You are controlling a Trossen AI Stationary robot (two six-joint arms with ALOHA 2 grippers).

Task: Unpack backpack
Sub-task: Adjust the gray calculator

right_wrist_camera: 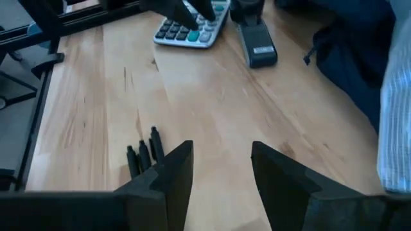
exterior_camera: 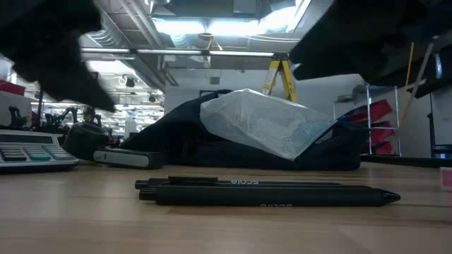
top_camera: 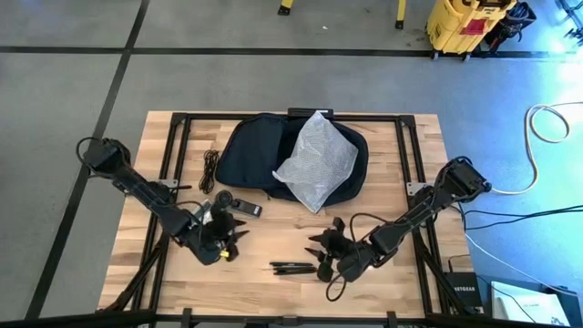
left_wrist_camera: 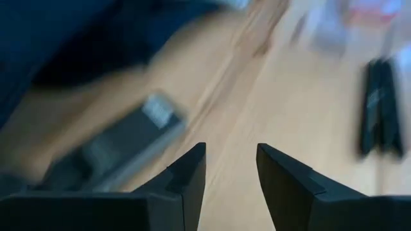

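Left gripper (top_camera: 225, 239): hung over the near-left part of the table, two dark wedge fingers (left_wrist_camera: 186, 176) apart, nothing between them, bare wood under the gap.
Right gripper (top_camera: 325, 251): over the near-centre of the table, dark blocky fingers (right_wrist_camera: 173, 170) apart, empty, just beside the pens.
Pens (top_camera: 290, 268): slim black matte sticks lying flat and side by side on the wood, pale lettering on the barrels in the low view.
Calculator (right_wrist_camera: 192, 25): flat grey slab with dark keys and one teal key, under the left arm's end.
Small device (top_camera: 244, 208): dark oblong with a light label, lying flat between the calculator and the bag.
Cord (top_camera: 210, 168): thin dark bundle, left of the bag.
Backpack (top_camera: 250, 150): at the far-centre of the table, lying flat; soft dark navy fabric, rounded outline, slumped and creased.
Plastic bag (top_camera: 315, 160): crinkly, clear to whitish, fine mesh-like pattern, resting on the backpack's right half, one corner hanging over its near edge.
Table (top_camera: 410, 301): pale butcher-block wood strips, black frame bars showing around the top.
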